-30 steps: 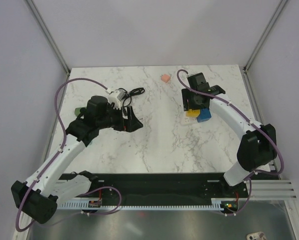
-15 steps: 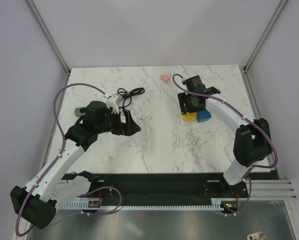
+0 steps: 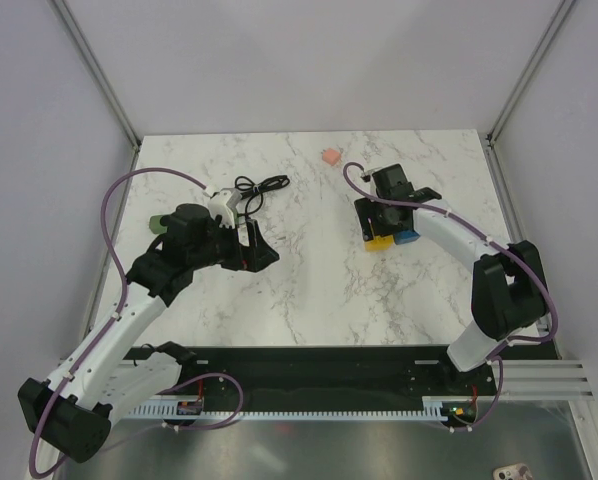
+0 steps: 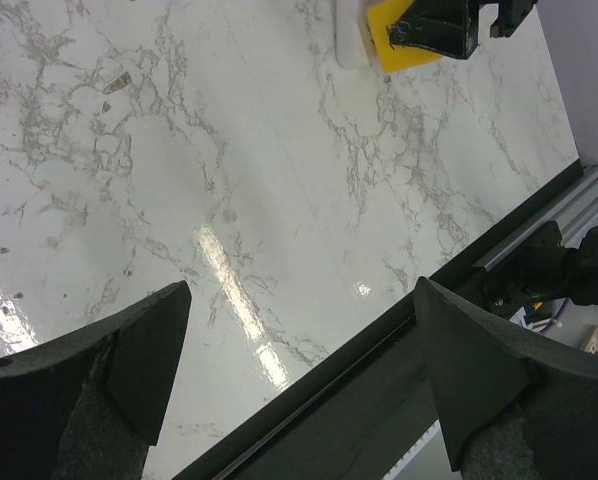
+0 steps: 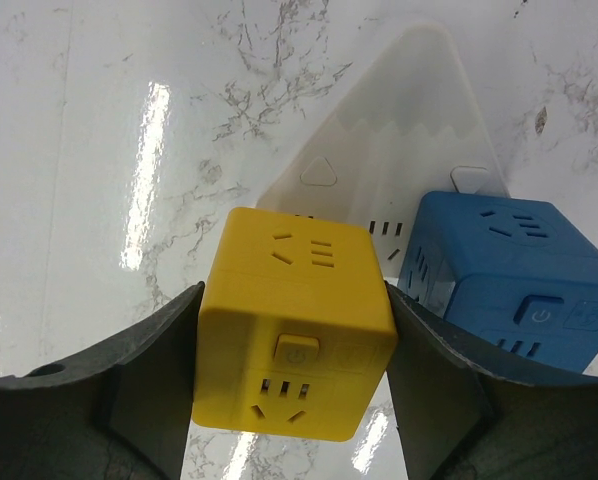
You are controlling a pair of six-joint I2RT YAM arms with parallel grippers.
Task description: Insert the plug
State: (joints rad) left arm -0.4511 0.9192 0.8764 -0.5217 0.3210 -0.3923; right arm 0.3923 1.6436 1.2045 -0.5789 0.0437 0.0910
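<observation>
Yellow cube (image 5: 299,270) clamped in right end effector (image 5: 294,300) | plug hidden

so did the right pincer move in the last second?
Yes. The right pincer shifted left and toward the near edge, away from the pink block, now clamped on the yellow cube.

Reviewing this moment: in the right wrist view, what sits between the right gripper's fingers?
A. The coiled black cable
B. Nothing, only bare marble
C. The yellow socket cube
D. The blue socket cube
C: in the right wrist view the yellow cube fills the gap inside the right gripper, while the blue cube stands outside it, on the far side of one finger.
</observation>
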